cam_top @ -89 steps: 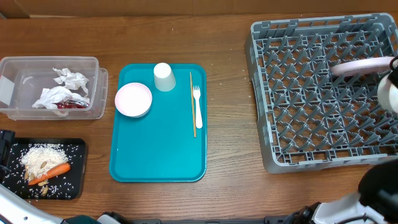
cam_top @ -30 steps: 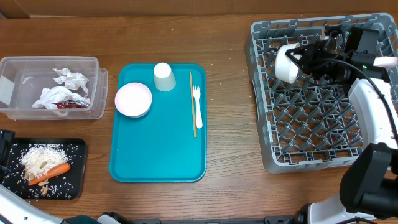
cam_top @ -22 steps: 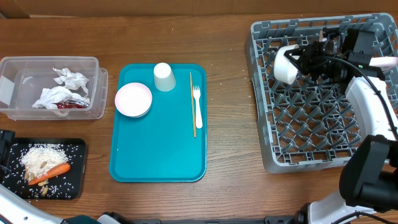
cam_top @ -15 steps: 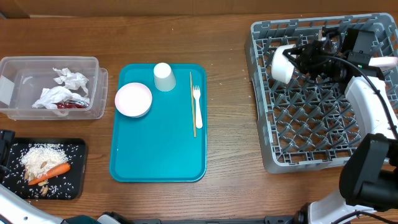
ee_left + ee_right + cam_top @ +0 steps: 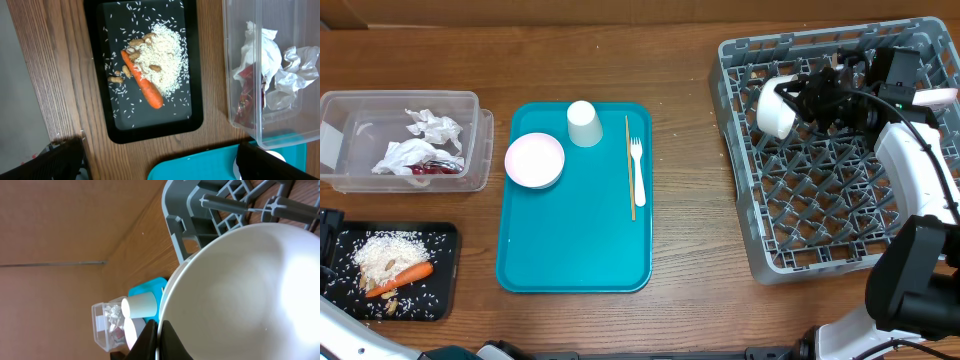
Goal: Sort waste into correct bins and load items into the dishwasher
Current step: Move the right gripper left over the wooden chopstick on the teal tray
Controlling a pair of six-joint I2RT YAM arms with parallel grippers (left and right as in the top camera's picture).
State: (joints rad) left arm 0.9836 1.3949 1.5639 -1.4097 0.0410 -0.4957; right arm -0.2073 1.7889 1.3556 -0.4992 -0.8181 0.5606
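My right gripper [image 5: 802,100] is shut on the rim of a white bowl [image 5: 776,107] and holds it on edge among the pegs at the back left of the grey dish rack [image 5: 750,190]. In the right wrist view the bowl [image 5: 240,290] fills the lower right of the frame, with the fingers [image 5: 156,330] pinching its rim. A pink bowl [image 5: 534,160], a white cup [image 5: 584,123], a fork [image 5: 638,172] and a wooden stick [image 5: 630,170] lie on the teal tray [image 5: 570,250]. My left gripper [image 5: 160,162] is open and empty above the table's left side.
The clear tub [image 5: 470,100] holds napkins [image 5: 418,140] and a red wrapper [image 5: 432,168]. The black tray [image 5: 442,240] holds rice [image 5: 386,250] and a carrot [image 5: 408,274]. A pink plate [image 5: 936,97] stands at the rack's right edge.
My right gripper carried the white bowl from the rack's right edge to its back left. In the last half second the rack shifted and turned slightly. The left arm has not moved.
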